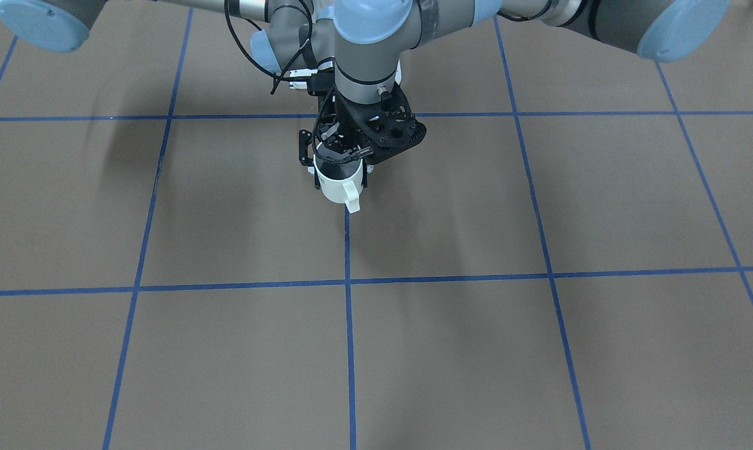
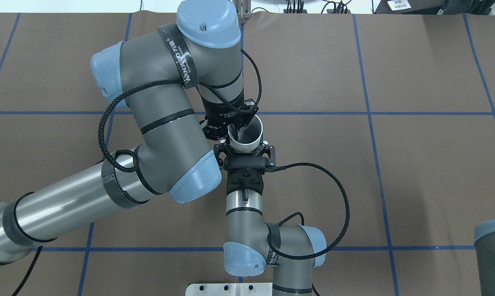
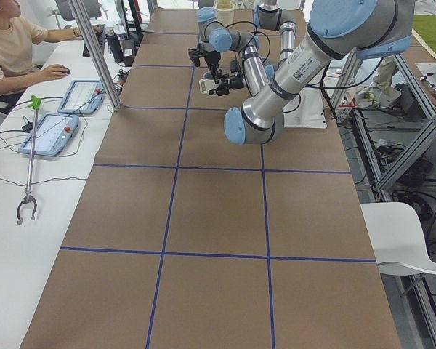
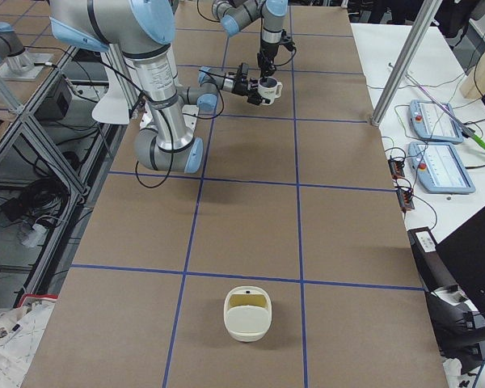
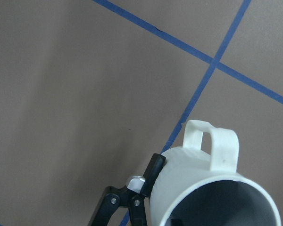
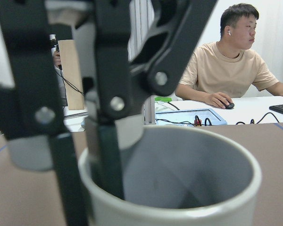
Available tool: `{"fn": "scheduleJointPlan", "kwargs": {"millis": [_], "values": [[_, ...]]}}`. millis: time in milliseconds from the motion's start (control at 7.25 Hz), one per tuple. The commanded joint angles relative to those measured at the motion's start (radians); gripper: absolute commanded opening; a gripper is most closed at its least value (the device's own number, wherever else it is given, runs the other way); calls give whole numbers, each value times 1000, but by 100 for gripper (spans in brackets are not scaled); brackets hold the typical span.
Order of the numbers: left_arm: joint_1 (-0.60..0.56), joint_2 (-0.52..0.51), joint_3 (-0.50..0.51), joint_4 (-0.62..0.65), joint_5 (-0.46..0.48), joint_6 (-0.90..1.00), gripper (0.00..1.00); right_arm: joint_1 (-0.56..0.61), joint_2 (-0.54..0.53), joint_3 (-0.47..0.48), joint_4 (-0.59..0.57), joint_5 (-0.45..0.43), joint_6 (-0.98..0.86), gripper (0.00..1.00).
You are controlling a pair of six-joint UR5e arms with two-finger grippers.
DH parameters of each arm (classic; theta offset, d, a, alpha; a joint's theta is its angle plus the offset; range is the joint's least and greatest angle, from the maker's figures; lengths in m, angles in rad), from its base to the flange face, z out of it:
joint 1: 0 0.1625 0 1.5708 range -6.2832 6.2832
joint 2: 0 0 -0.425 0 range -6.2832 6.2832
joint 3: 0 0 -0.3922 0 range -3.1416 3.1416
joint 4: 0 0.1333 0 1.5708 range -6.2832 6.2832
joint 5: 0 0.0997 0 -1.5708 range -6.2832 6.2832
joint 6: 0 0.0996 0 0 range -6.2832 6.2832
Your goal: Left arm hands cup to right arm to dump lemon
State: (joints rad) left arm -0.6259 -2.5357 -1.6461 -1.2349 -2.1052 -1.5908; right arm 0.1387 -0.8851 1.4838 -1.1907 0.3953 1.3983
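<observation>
The cream-white cup (image 2: 247,142) hangs upright above the table's middle, with its handle (image 1: 351,197) pointing away from the robot. My left gripper (image 2: 232,129) comes down from above and is closing on the cup's rim, one finger inside the cup (image 6: 179,179). My right gripper (image 2: 245,151) reaches in level from the robot's side. Its fingers (image 1: 318,180) lie against both sides of the cup's body, and one shows against the wall in the left wrist view (image 5: 153,172). The cup's inside looks plain grey; the lemon is hidden.
A cream-coloured container (image 4: 248,314) stands on the brown mat near the table's right end. The mat carries a blue tape grid (image 1: 348,281). An operator (image 3: 14,43) sits at the white side table with control tablets (image 3: 51,134).
</observation>
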Motion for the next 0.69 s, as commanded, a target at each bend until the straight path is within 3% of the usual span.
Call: {"fn": "scheduleJointPlan", "kwargs": {"millis": [0,552], "values": [[-1,0,-6,0,1,0,0,9,0,0,-3,2,-4,97],[-20,-3,-70,0,-6,-2,0,-1,-55,-10,-4,40,-108,100]]}}
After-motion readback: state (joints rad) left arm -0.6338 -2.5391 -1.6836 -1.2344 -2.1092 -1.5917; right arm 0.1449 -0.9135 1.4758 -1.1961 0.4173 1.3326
